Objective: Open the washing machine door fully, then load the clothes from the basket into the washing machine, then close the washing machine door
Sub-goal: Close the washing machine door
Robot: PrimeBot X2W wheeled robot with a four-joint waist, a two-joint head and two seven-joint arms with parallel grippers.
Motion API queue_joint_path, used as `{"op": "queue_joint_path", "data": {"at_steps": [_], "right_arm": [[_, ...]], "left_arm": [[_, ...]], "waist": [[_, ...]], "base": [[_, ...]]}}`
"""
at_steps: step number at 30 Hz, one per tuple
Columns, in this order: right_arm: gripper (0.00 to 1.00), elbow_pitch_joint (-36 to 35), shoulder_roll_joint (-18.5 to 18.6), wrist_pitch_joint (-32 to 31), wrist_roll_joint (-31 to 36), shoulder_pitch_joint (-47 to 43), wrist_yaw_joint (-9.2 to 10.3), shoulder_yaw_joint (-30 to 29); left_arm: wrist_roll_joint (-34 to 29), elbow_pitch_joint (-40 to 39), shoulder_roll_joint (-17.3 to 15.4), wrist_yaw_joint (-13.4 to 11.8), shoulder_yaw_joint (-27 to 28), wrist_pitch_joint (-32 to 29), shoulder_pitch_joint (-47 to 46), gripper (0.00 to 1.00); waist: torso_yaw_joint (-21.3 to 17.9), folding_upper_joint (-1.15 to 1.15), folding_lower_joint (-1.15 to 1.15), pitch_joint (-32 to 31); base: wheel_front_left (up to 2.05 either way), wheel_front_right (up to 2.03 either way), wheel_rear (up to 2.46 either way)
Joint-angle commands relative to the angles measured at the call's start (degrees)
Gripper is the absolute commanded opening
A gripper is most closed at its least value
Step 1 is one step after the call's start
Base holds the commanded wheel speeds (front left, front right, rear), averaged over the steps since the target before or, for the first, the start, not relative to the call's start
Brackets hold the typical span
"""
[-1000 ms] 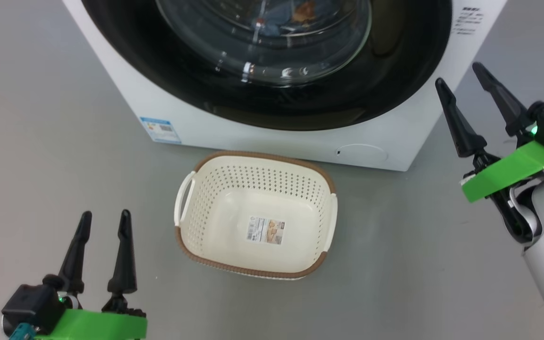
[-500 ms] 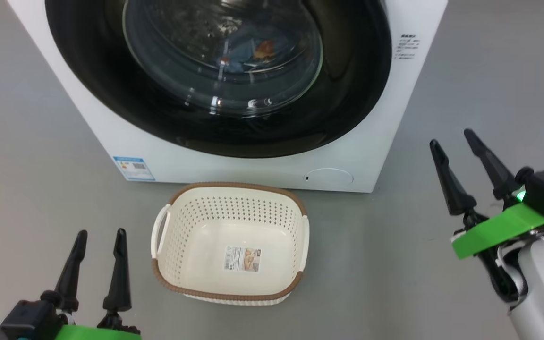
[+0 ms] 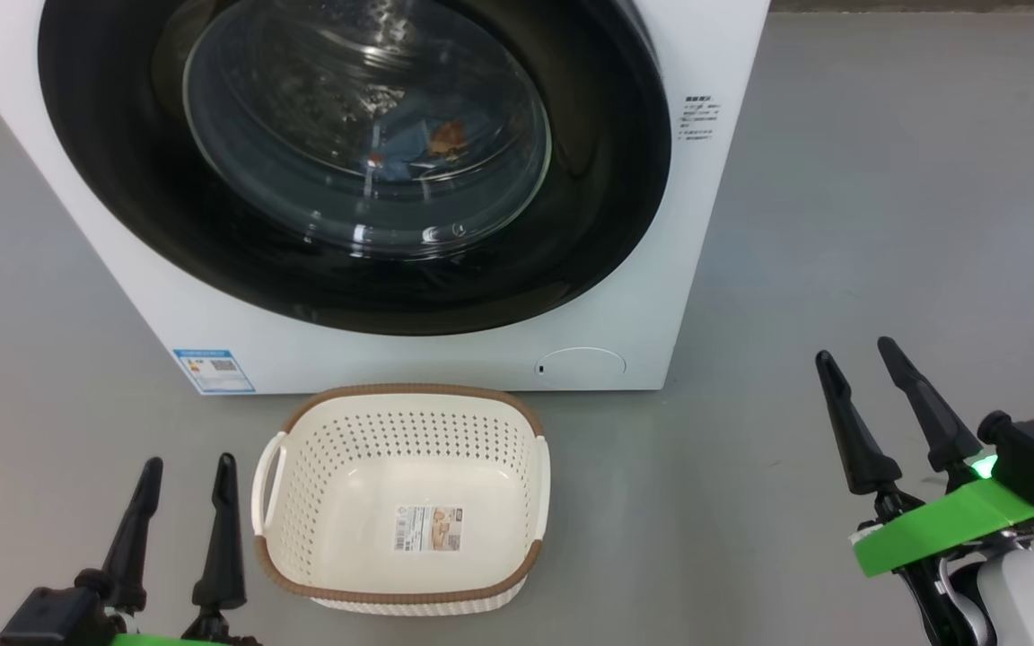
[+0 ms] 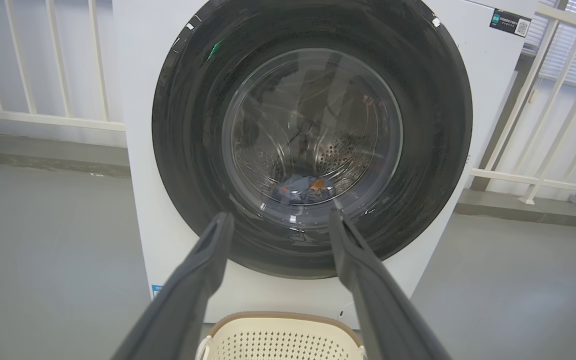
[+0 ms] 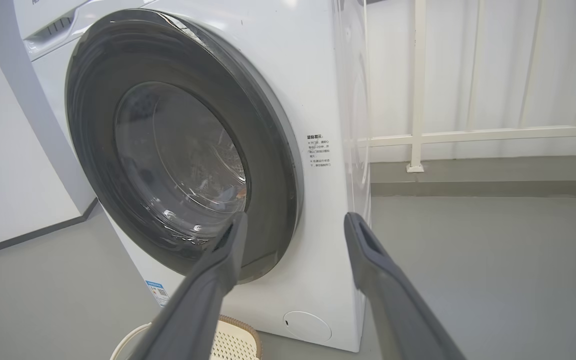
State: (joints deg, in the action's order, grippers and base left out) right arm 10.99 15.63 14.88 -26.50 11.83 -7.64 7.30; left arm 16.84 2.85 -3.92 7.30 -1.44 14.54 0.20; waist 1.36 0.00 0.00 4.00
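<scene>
You look done: the clothes (image 3: 418,148) lie in the drum (image 3: 328,67) behind the shut door (image 3: 607,179), the basket (image 3: 409,395) sits empty on the floor (image 3: 885,179) (before the washer (image 3: 705,224)), and left gripper (image 3: 190,462) and right gripper (image 3: 854,352) gape, empty.

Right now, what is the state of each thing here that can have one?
washing machine door: shut
clothes: inside the washing machine, behind the door
basket: empty, upright
left gripper: open, holding nothing
right gripper: open, holding nothing
</scene>
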Motion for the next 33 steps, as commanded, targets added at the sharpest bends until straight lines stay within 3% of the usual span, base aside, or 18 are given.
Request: {"op": "queue_joint_path", "data": {"at_steps": [1, 14, 33], "right_arm": [[1.00, -1.8, 0.3, 0.1, -0.1, -0.4, 0.15, 0.5], [1.00, -2.5, -1.8, 0.1, 0.0, -6.3, 0.15, -2.4], [1.00, -1.5, -1.7, 0.1, 1.9, -7.0, 0.15, -2.9]], "left_arm": [[0.5, -1.4, -0.9, 0.2, 2.0, 0.5, -0.7, 1.00], [2.1, -0.7, -1.0, 0.2, 1.8, 0.5, 1.3, 1.00], [1.6, -0.5, -1.2, 0.2, 1.4, 0.5, 2.0, 1.00]], "waist": [[-0.4, 0.00, 0.00, -0.4], [-1.1, 0.00, 0.00, -3.1], [-0.8, 0.00, 0.00, -3.7]], "base": [[0.00, 0.00, 0.00], [0.00, 0.00, 0.00], [0.00, 0.00, 0.00]]}}
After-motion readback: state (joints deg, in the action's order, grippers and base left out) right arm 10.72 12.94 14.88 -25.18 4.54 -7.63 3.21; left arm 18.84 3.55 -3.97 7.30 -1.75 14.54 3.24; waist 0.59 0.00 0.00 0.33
